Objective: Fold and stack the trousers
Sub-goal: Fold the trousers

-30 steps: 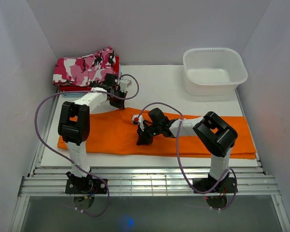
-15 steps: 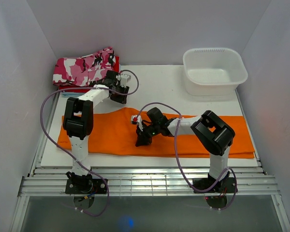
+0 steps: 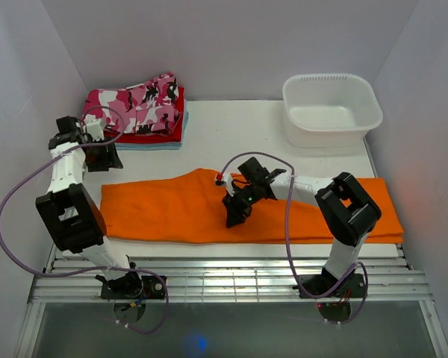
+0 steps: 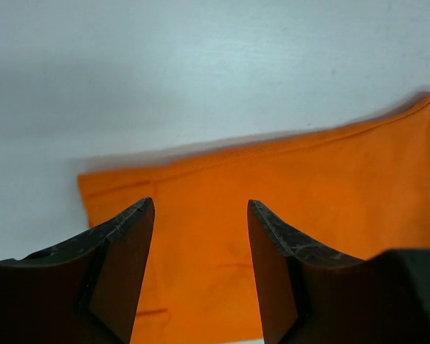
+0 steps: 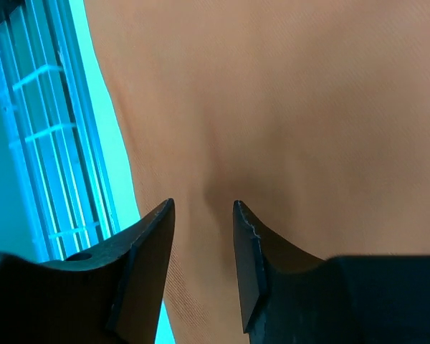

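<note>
The orange trousers (image 3: 164, 209) lie flat in a long strip across the front of the table. My left gripper (image 3: 108, 158) hovers open above the table just beyond their far left corner, holding nothing. In the left wrist view the trousers (image 4: 287, 208) and that corner show beneath the open left gripper (image 4: 201, 208). My right gripper (image 3: 231, 219) is low over the middle of the trousers, near their front edge. In the right wrist view its jaws (image 5: 204, 206) stand a little apart just above the cloth (image 5: 301, 107), which has a small pucker ahead of them; nothing is pinched.
A stack of folded clothes (image 3: 138, 112), pink camouflage on top of red and light blue, sits at the far left. A white plastic basin (image 3: 332, 110) stands at the far right. A metal rail grid (image 3: 224, 280) runs along the near edge.
The left gripper let go of the trousers' far edge and swung left to the table's left side. The right gripper opened off the cloth. The far edge now lies flat.
</note>
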